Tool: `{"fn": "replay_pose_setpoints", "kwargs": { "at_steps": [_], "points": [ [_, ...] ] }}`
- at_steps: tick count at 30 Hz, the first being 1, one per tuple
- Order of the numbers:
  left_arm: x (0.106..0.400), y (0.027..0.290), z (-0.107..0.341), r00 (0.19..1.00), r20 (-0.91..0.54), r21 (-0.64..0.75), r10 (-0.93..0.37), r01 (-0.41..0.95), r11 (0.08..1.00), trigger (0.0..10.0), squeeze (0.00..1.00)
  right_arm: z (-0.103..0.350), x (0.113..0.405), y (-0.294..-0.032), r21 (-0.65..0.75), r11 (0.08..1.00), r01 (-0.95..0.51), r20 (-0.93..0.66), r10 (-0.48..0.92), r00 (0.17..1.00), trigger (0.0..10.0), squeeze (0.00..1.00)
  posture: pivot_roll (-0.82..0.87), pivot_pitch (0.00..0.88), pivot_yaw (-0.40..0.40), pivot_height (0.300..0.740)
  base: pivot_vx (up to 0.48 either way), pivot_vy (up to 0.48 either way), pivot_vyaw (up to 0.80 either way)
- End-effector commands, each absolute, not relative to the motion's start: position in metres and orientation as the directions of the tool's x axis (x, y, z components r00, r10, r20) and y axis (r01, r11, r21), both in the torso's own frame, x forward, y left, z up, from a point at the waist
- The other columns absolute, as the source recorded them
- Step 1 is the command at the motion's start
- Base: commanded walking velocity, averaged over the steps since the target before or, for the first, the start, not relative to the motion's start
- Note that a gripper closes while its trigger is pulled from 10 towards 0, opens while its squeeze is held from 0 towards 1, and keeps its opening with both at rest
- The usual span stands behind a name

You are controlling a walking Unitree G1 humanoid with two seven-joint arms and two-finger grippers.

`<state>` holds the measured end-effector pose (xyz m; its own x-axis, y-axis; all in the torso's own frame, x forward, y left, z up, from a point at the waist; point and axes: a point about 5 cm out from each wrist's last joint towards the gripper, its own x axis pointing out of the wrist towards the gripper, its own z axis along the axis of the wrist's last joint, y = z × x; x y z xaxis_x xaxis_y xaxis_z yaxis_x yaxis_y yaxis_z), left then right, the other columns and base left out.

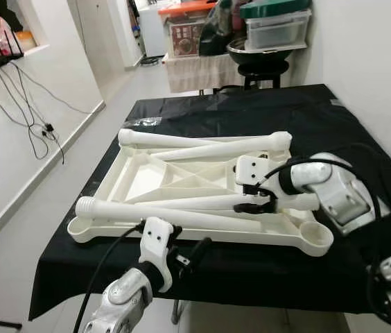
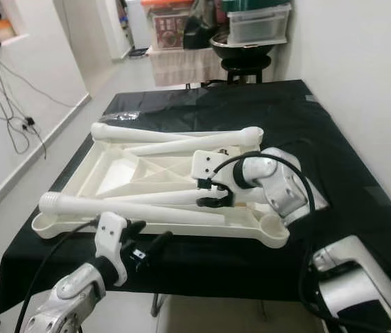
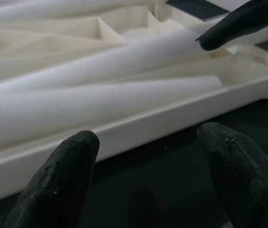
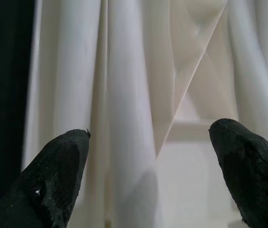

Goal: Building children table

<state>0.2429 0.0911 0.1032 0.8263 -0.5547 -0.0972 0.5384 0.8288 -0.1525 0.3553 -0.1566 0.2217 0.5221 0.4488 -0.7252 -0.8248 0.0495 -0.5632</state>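
An upturned white plastic table top lies on the black-covered table. Several white legs rest across it: one along the front, one just behind it, two toward the back. My right gripper hovers open over the middle legs, one finger on each side of a leg. Just before the top's front rim, my left gripper is open above the black cloth with nothing between its fingers. The right gripper's fingertip shows in the left wrist view.
A white wall runs close along the table's right side. Behind the table stand a black stool and stacked storage boxes. Cables hang down the wall on the left. A small clear bag lies at the table's far left.
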Motion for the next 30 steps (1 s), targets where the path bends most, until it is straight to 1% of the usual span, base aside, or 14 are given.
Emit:
{"fn": "replay_pose_setpoints", "kwargs": {
  "at_steps": [1,2,3,5,8,11,14,16,17,18,19,21,22,30],
  "points": [
    [0.241,0.097,0.099,0.825,-0.130,-0.131,-0.550,0.536,0.834,10.0,0.00,0.219,0.358,-0.153,-0.535,-0.006,-0.845,-0.778,0.393,0.490,10.0,0.00,-0.09,0.000,0.048,0.740,0.000,0.000,0.00],
    [0.240,0.098,0.097,0.825,-0.138,-0.124,-0.548,0.534,0.836,10.0,0.00,0.219,0.362,-0.152,-0.523,-0.019,-0.852,-0.805,0.340,0.486,10.0,0.00,-0.09,0.000,0.045,0.740,0.000,0.000,0.00],
    [0.240,0.098,0.097,0.825,-0.138,-0.124,-0.548,0.534,0.836,10.0,0.00,0.219,0.362,-0.152,-0.523,-0.019,-0.852,-0.805,0.340,0.486,10.0,0.00,-0.09,0.000,0.045,0.740,0.000,0.000,0.00],
    [0.238,0.099,0.096,0.824,-0.142,-0.120,-0.548,0.535,0.836,10.0,0.00,0.219,0.369,-0.153,-0.508,-0.047,-0.860,-0.840,0.246,0.483,10.0,0.00,-0.09,0.000,0.038,0.740,0.000,0.000,0.00],
    [0.237,0.097,0.097,0.823,-0.139,-0.120,-0.551,0.538,0.834,10.0,0.00,0.216,0.372,-0.156,-0.493,-0.074,-0.867,-0.863,0.171,0.476,10.0,0.00,-0.08,0.000,0.036,0.740,0.000,0.000,0.00],
    [0.236,0.095,0.098,0.821,-0.136,-0.118,-0.555,0.543,0.831,10.0,0.00,0.215,0.374,-0.159,-0.474,-0.088,-0.876,-0.878,0.118,0.463,10.0,0.00,-0.08,0.000,0.030,0.740,0.000,0.000,0.00],
    [0.235,0.094,0.100,0.818,-0.132,-0.115,-0.559,0.548,0.829,10.0,0.00,0.214,0.372,-0.162,-0.426,-0.115,-0.897,-0.904,0.082,0.419,10.0,0.00,-0.08,0.000,0.025,0.740,0.000,0.000,0.00],
    [0.234,0.093,0.101,0.817,-0.127,-0.110,-0.563,0.552,0.827,10.0,0.00,0.212,0.373,-0.166,-0.423,-0.119,-0.898,-0.906,0.037,0.422,10.0,0.00,-0.08,0.000,0.021,0.740,0.000,0.000,0.00],
    [0.235,0.092,0.102,0.817,-0.124,-0.107,-0.563,0.553,0.826,10.0,0.00,0.211,0.374,-0.167,-0.426,-0.119,-0.897,-0.904,0.015,0.427,5.5,0.00,-0.08,0.000,0.020,0.740,0.000,0.000,0.00],
    [0.236,0.092,0.103,0.817,-0.122,-0.105,-0.563,0.553,0.826,10.0,0.00,0.209,0.375,-0.169,-0.428,-0.121,-0.896,-0.902,0.000,0.431,5.5,0.00,-0.08,0.000,0.020,0.740,0.000,0.000,0.00],
    [0.237,0.092,0.105,0.818,-0.118,-0.103,-0.563,0.554,0.826,10.0,0.00,0.208,0.376,-0.169,-0.431,-0.124,-0.894,-0.900,-0.017,0.436,1.8,0.00,-0.08,0.000,0.019,0.740,0.000,0.000,0.00],
    [0.237,0.091,0.106,0.819,-0.115,-0.102,-0.563,0.554,0.827,10.0,0.00,0.207,0.377,-0.169,-0.433,-0.125,-0.893,-0.898,-0.026,0.439,1.8,0.00,-0.08,0.000,0.019,0.740,0.000,0.000,0.00],
    [0.238,0.091,0.107,0.820,-0.109,-0.103,-0.562,0.554,0.826,10.0,0.00,0.206,0.377,-0.170,-0.436,-0.127,-0.891,-0.896,-0.036,0.443,0.0,0.00,-0.08,0.000,0.020,0.740,0.000,0.000,0.00],
    [0.239,0.090,0.112,0.815,-0.095,-0.096,-0.572,0.564,0.820,10.0,0.00,0.198,0.377,-0.172,-0.429,-0.149,-0.891,-0.892,-0.083,0.444,0.0,0.00,-0.08,0.000,0.018,0.740,0.000,0.000,0.00]
  ]
}}
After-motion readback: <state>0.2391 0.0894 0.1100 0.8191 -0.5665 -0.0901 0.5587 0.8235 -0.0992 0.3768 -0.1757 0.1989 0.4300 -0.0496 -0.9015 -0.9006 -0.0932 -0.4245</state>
